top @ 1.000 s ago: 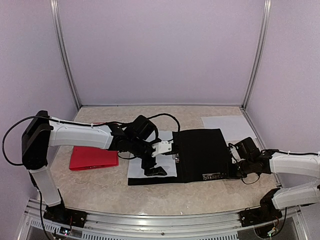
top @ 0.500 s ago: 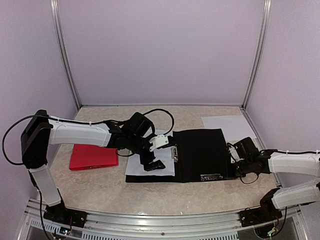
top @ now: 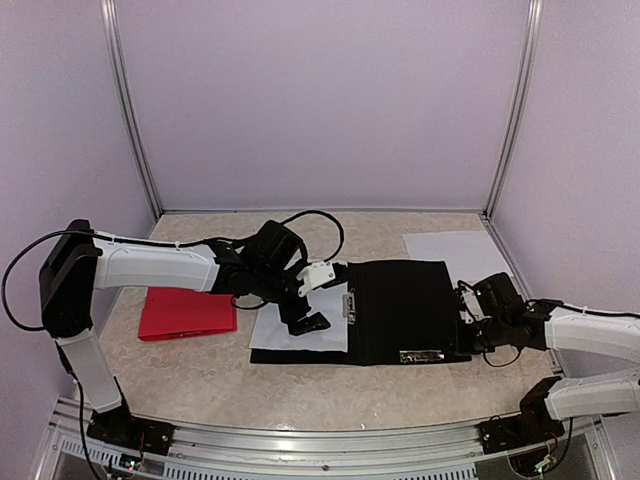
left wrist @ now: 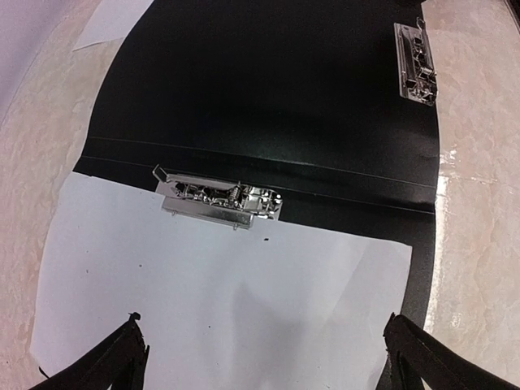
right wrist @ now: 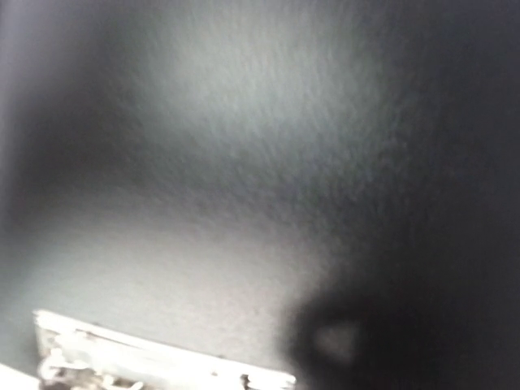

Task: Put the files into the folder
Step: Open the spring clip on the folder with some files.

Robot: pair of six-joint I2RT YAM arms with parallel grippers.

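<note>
Top external view: black folder (top: 400, 310) lying open and flat at centre of beige surface (top: 200, 380). White sheet (top: 300, 335) on folder's left half, just left of frame centre. Left pincer (top: 303, 318) over that sheet, fingers spread wide, gripping nothing. Second sheet (top: 455, 243) lying at upper right of surface, beyond folder's far right corner, not in folder. Red folder (top: 187, 313) closed at left, beside left arm, apart from black one. Right pincer (top: 472, 328) at folder's right edge; open or closed, cannot tell.

Left wrist view: same sheet filling lower half of frame, top edge just beside metal clip (left wrist: 219, 195) below folder's spine crease. Black fingertips (left wrist: 126, 361) at bottom corners, wide apart, sheet between them. Contact with paper unclear. Second clip (left wrist: 414, 61) at upper right, on folder's other half.

Right wrist view: blurred black folder face close up, filling frame; part of a metal clip at lower left. Own fingers not distinguishable, only a dark smudge at lower right.
</note>
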